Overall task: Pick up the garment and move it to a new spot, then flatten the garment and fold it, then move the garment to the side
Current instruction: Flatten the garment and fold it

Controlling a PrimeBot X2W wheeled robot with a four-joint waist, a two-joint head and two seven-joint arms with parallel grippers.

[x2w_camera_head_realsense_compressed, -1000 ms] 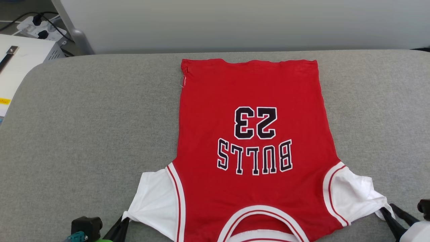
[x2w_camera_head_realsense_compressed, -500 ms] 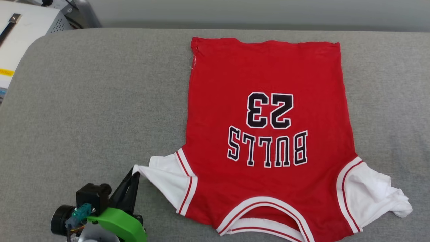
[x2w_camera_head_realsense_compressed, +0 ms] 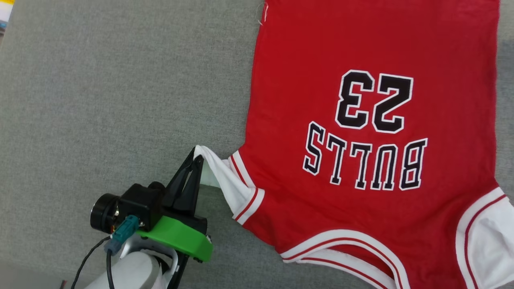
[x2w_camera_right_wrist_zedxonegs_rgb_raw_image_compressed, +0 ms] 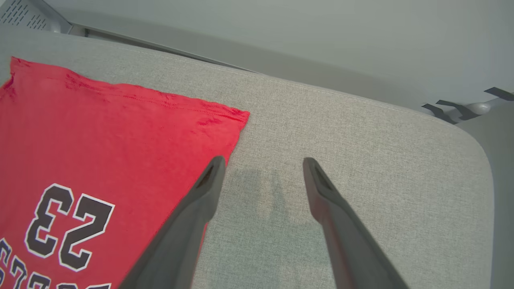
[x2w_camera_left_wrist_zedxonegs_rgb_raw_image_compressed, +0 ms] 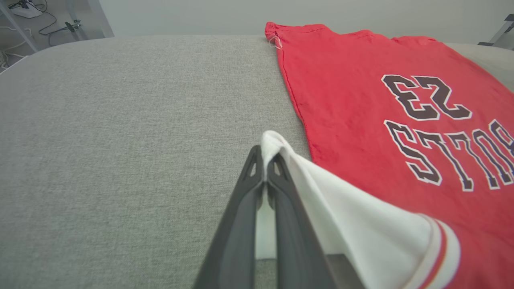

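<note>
- Grey padded fabric surface (x2w_camera_head_realsense_compressed: 100, 100) carries the red soft T-shirt with white sleeves (x2w_camera_head_realsense_compressed: 305, 52), spread flat.
- Left gripper (x2w_camera_head_realsense_compressed: 196, 157) pinches one white sleeve (x2w_camera_head_realsense_compressed: 221, 176) at its tip, raised.
- Right gripper (x2w_camera_right_wrist_zedxonegs_rgb_raw_image_compressed: 264, 160) hangs spread and empty near the hem.
- Straightening seems in hand: next, pull the hem with the right gripper.

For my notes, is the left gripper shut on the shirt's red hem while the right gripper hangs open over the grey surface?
No: the left wrist view shows the left gripper shut on the white sleeve of the garment, not its red hem. The right gripper hangs open over the grey surface.
</note>
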